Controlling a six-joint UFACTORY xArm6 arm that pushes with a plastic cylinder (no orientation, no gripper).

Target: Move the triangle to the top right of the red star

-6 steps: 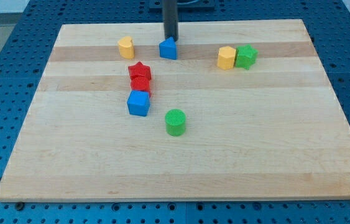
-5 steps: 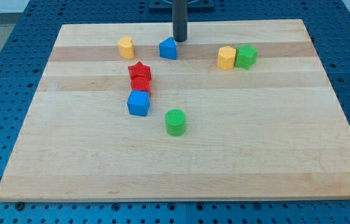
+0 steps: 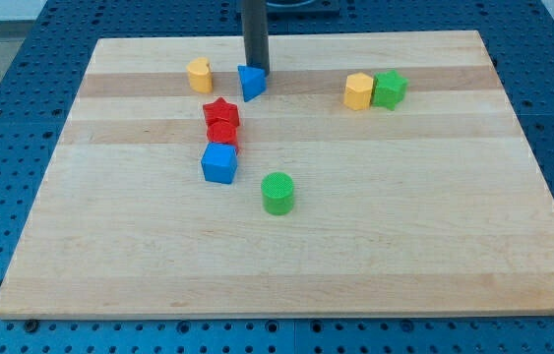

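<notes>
The blue triangle block (image 3: 251, 83) lies near the view's top, up and to the right of the red star (image 3: 221, 112). My tip (image 3: 256, 72) stands right at the triangle's top edge, touching or almost touching it. A second red block (image 3: 223, 134) sits directly below the star, touching it. A blue cube (image 3: 219, 163) lies just below that.
A yellow heart-like block (image 3: 199, 75) sits left of the triangle. A yellow hexagonal block (image 3: 358, 91) and a green star-like block (image 3: 389, 88) stand together at the view's upper right. A green cylinder (image 3: 277, 193) is near the middle. The wooden board (image 3: 434, 226) rests on a blue perforated table.
My tip has swung left from the triangle's upper right to its top edge. The blue triangle has shifted left and turned a little, closer to the red star.
</notes>
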